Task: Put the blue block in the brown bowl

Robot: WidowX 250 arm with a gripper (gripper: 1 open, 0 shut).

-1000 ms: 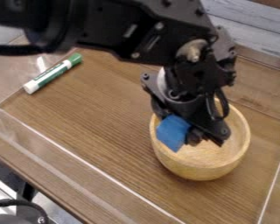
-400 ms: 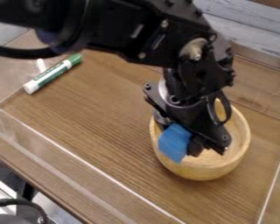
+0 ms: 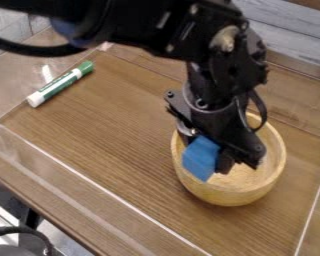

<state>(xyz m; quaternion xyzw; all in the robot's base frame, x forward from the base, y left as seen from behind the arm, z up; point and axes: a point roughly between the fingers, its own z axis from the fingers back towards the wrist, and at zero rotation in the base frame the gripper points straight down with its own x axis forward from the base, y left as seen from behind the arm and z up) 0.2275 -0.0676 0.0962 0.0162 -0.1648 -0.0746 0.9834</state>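
No readable text, label, brand, number or sign anywhere in view. Marker [image 3: 60, 84] on the worktop [image 3: 109, 130]: green and white body, any print too small and blurred to read. Blue block [image 3: 200, 160]: plain faces. Brown bowl [image 3: 263, 177]: bare wood grain only. Black arm housing: no legible marking.

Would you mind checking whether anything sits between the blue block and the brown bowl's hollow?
Nothing visible does. The gripper holds the blue block over the brown bowl, just inside its near rim. The hollow shows bare wood; the marker lies far off.
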